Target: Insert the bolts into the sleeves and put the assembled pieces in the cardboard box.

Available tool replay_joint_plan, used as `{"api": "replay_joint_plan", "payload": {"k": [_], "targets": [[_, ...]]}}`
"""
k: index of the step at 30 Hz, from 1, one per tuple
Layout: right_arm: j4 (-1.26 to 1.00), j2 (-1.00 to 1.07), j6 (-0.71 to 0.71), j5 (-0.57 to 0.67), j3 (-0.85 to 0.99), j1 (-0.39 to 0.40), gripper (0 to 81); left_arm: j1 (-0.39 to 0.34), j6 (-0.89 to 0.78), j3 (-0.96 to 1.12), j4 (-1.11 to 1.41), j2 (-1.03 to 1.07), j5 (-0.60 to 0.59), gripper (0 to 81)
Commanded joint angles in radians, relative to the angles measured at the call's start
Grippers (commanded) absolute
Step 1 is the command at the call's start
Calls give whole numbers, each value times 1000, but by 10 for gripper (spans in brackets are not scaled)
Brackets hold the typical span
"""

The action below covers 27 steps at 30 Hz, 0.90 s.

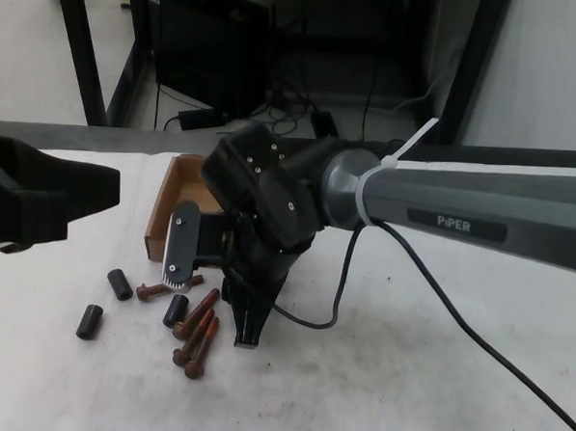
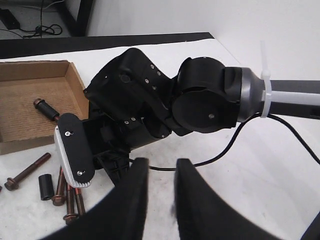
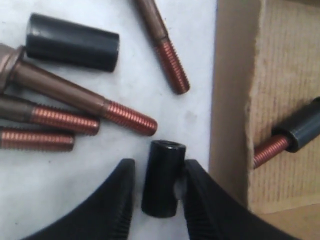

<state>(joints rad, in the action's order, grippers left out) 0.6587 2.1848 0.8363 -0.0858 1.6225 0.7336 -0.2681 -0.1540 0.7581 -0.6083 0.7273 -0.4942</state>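
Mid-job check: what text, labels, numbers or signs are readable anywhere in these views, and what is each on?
Right arm: one small white printed mark on the dark strip, a maker's name, not quoted here.
Cardboard box: no print.
Bolts: no markings readable.
Sleeves: no markings readable.

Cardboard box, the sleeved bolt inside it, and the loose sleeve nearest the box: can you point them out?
cardboard box [image 2: 25, 82], left wrist view, bare floor.
sleeved bolt [image 2: 49, 111], left wrist view, its black sleeve.
loose sleeve [image 3: 161, 182], right wrist view, middle of its side.
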Motion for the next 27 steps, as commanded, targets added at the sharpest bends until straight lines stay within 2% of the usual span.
{"api": "replay_joint_plan", "payload": {"k": [1,9,11,16,17,22,27], "targets": [[-3,7,1,-3,5,-4,309,2,4,2,0,-2,-1,188],[6,7,1,5,5,-7,302,2,4,2,0,-2,-1,188],[13,7,1,11,5,-7,241,2,4,2,0,-2,-1,188],[14,7,1,21,5,-7,22,2,4,2,0,-2,-1,188],[14,7,1,16,5,-7,1,2,4,2,0,-2,-1,188],[36,4,1,-89,25,-7,0,2,4,2,0,-2,-1,188],[86,-81,-60,-87,57,1,0,2,4,2,0,-2,-1,188]]}}
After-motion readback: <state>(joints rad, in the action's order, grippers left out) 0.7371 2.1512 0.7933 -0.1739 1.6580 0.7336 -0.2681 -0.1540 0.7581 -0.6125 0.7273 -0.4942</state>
